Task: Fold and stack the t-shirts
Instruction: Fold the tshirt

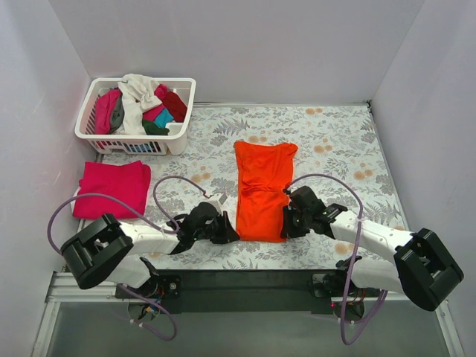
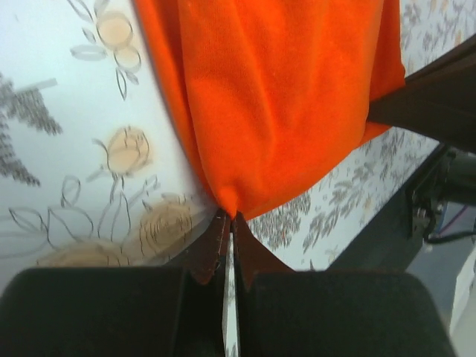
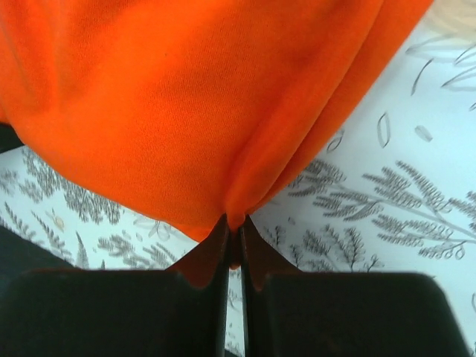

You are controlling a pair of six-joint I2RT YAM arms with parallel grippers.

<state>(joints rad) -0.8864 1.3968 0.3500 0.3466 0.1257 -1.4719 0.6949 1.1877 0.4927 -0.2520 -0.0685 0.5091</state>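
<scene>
Nearest, both arms lie low along the near edge of the table point(image 1: 335, 149), elbows pushed out to the sides and forearms angled inward toward the middle. The left arm point(image 1: 141, 236) reaches rightward from its bulky joint at the lower left, and the right arm point(image 1: 375, 238) mirrors it from the lower right. Both wrists are level and close to the cloth.

The left gripper point(image 1: 232, 235) sits at the near left corner of the orange shirt point(image 1: 262, 190). In the left wrist view its jaws are pressed together point(image 2: 229, 219), with a pinch of the orange shirt's point(image 2: 282, 104) edge caught at their tips. The right gripper point(image 1: 286, 222) meets the near right edge of the same shirt. Its jaws are likewise closed point(image 3: 233, 223), and a fold of the orange shirt point(image 3: 186, 97) is nipped between them.

The orange shirt lies in the middle of the table as a long narrow strip running away from the arms, somewhat rumpled, with its sleeves at the far end.

Further left, a pink shirt point(image 1: 113, 186) rests folded into a flat rectangle near the left wall, well apart from the orange one.

Beyond it, in the far left corner, a white basket point(image 1: 182, 93) holds a heap of shirts, among them white point(image 1: 137, 93), dark red point(image 1: 175, 102) and teal point(image 1: 161, 119).
</scene>
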